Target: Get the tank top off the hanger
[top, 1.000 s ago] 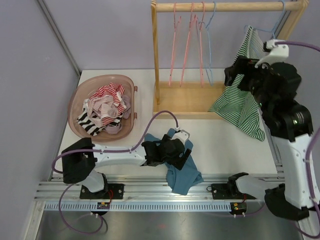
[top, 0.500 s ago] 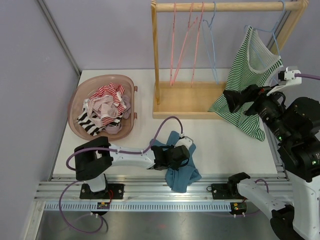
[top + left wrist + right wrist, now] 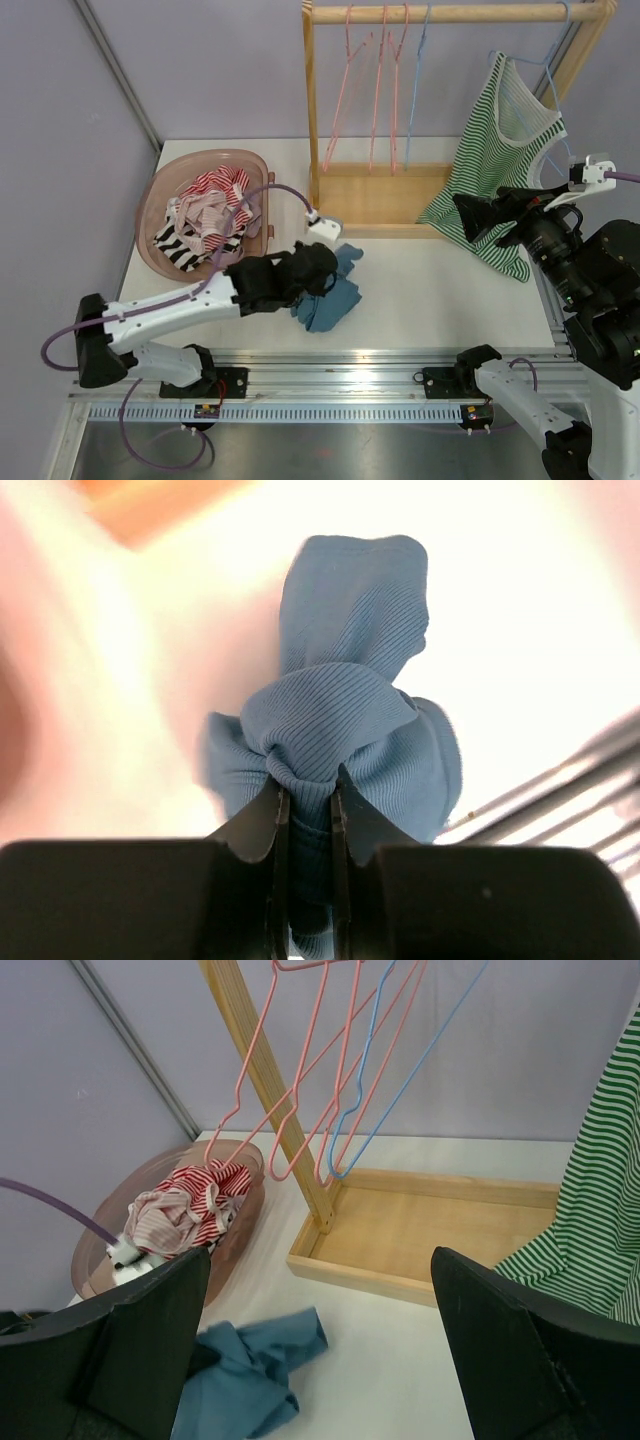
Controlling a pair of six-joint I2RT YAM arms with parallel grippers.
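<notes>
Over table [image 3: 430, 290], left fingers [image 3: 252, 830] pinching blue garment [image 3: 340, 720]

Far left on counter [image 3: 440, 290]: pink basket [image 3: 148, 210] heaped with striped clothes [image 3: 205, 215]. Near centre: crumpled blue garment [image 3: 328, 300]. Far centre: wooden rack [image 3: 311, 110] hung with bare pink and blue hangers [image 3: 379, 90].
</notes>
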